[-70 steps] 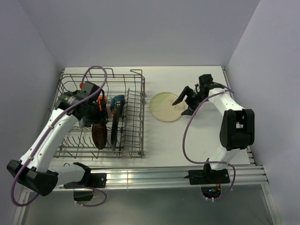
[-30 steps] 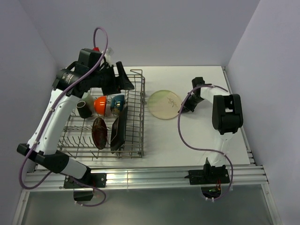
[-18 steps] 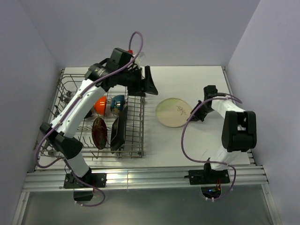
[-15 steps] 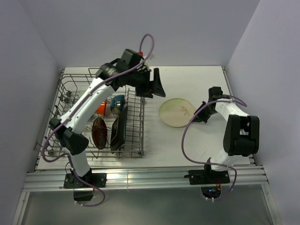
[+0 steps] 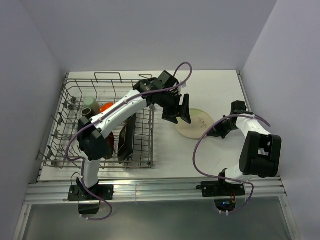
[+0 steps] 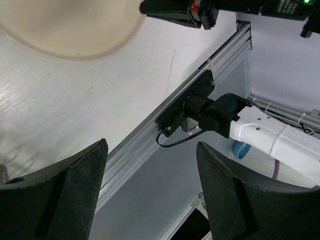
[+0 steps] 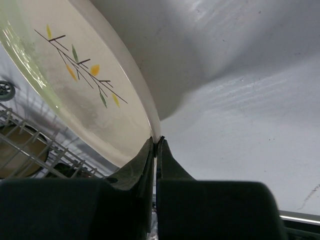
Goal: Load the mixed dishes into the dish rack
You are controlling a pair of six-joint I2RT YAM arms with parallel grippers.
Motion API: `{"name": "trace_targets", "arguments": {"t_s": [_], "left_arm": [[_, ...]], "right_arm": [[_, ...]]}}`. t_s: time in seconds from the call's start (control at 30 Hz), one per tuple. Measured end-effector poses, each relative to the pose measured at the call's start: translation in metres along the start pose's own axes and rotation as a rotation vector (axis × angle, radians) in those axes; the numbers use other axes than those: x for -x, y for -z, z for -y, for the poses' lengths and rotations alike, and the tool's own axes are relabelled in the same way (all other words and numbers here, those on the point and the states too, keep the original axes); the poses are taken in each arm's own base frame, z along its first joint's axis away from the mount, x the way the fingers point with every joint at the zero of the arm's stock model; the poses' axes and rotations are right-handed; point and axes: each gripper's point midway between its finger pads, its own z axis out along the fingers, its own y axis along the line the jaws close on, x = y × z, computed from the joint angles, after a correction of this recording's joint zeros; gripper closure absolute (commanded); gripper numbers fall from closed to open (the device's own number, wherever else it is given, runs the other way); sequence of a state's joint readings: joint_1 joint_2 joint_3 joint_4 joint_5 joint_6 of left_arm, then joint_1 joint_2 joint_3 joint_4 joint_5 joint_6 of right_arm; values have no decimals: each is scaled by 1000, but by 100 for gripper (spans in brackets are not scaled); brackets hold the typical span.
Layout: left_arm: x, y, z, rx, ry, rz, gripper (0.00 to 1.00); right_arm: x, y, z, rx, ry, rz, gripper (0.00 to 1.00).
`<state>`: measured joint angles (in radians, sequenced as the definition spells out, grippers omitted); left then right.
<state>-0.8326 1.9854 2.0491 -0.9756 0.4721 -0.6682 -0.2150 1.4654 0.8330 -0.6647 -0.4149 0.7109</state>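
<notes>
1. Right claw [image 7: 156, 145]: the fingers are together with no gap. Their tips meet the rim of the plate [image 7: 90, 90] on its right side. Whether the rim is nipped between them or only rests against them cannot be told.
2. Left claw [image 6: 150, 150]: the fingers are wide apart and hold nothing. It hangs over the plate's rack-side part.
3. Position: the plate lies on the table [image 5: 200, 160], just right of the rack [image 5: 150, 100], about midway between the far and near edges. A shadow beneath the right rim suggests that side is tipped up off the table.
4. Handling (judgement):
   - The plate is probably glazed ceramic, so stiff, fairly weighty for its size, slick, and liable to chip if knocked on wire or dropped.
   - Lying flat it offers no purchase; the rim is the only hold.
   - Take it across the raised rim, one finger above and one below, seated well past the lip.
   - A pinch at the tips alone would likely let it pivot or slide out.
5. Appearance: it is round and shallow, with a cream centre and a pale green band. A dark twig motif carries yellow and green leaves. The surface is glossy, and no cracks are visible.
6. Rack contents: a black plate [image 5: 126, 139] stands on edge, and an orange bowl [image 5: 106, 107] and a cup [image 5: 89, 103] sit toward the far side.
</notes>
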Motion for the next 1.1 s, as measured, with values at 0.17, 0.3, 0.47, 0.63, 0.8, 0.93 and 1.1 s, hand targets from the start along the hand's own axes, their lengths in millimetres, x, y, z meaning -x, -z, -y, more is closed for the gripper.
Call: {"name": "trace_targets", "arguments": {"t_s": [0.17, 0.3, 0.47, 0.63, 0.8, 0.93, 1.1], "left_arm": [[-12, -27, -13, 15, 82, -31, 22], [-9, -43, -16, 37, 138, -17, 18], [1, -61, -15, 75, 183, 24, 14], [-3, -82, -26, 122, 242, 18, 14], [-3, -99, -45, 181, 286, 23, 14], [-5, -111, -58, 215, 326, 18, 15], [-7, -125, -66, 222, 362, 3, 14]], "right_arm": [[-2, 2, -4, 29, -56, -7, 100], [-2, 4, -11, 57, -89, -13, 100], [-4, 5, -18, 84, -131, -31, 100], [-6, 7, -23, 105, -166, -48, 100], [-7, 7, -28, 118, -199, -64, 100], [-3, 8, -34, 132, -216, -68, 100], [-4, 9, -38, 147, -234, -77, 100]]}}
